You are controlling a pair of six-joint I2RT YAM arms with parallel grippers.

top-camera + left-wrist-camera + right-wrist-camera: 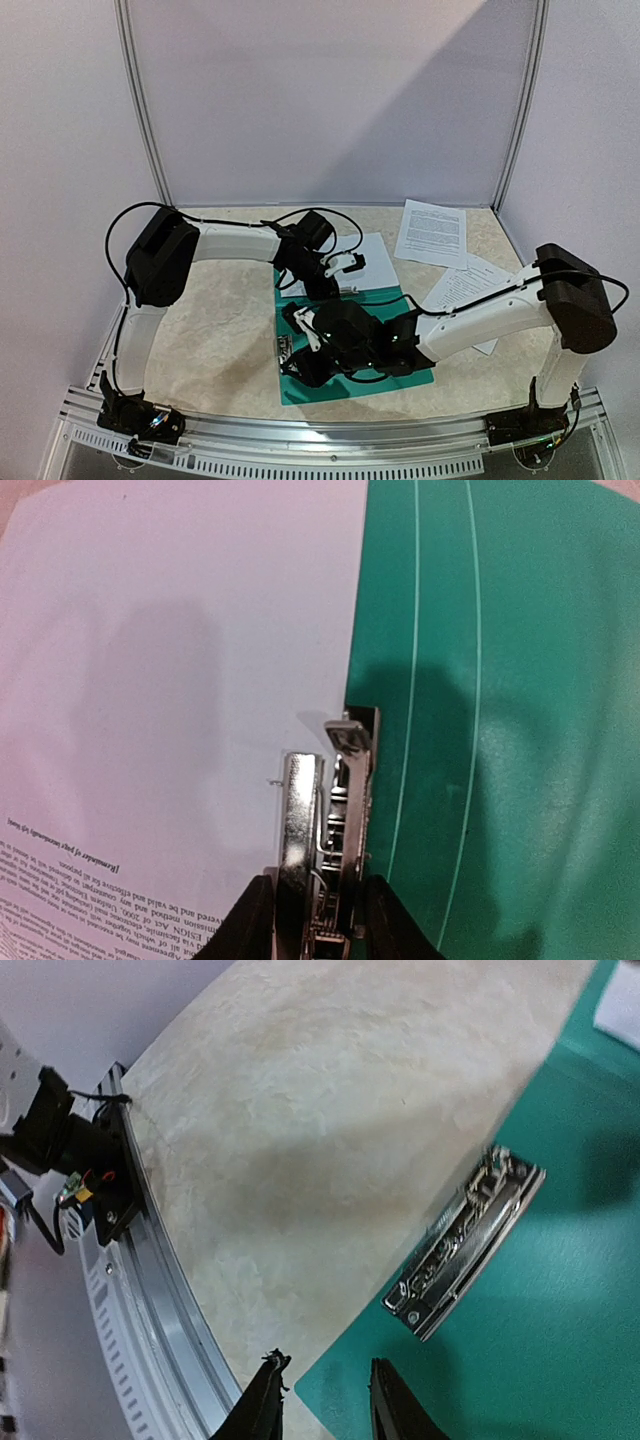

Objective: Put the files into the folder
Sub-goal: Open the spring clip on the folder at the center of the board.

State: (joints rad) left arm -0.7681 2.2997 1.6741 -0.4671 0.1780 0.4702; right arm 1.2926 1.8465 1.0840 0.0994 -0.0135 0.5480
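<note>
The teal folder (385, 372) lies open on the table's middle. A printed white file (372, 252) lies at its far edge, and in the left wrist view this file (180, 680) sits beside the folder (500, 680). My left gripper (335, 285) is part open around a metal clip (325, 810) at the folder's edge, its fingers at both sides (318, 880). My right gripper (326, 1360) is open, its fingers either side of the folder's near left corner (480, 1360); whether they touch it I cannot tell. A second metal clip (465, 1245) lies on the folder's left edge.
Two more printed files lie at the back right, one (431, 232) flat, one (462, 285) partly under my right arm. White booth walls close the back and sides. The left arm's base (80, 1170) and the aluminium front rail (150, 1330) lie near my right gripper.
</note>
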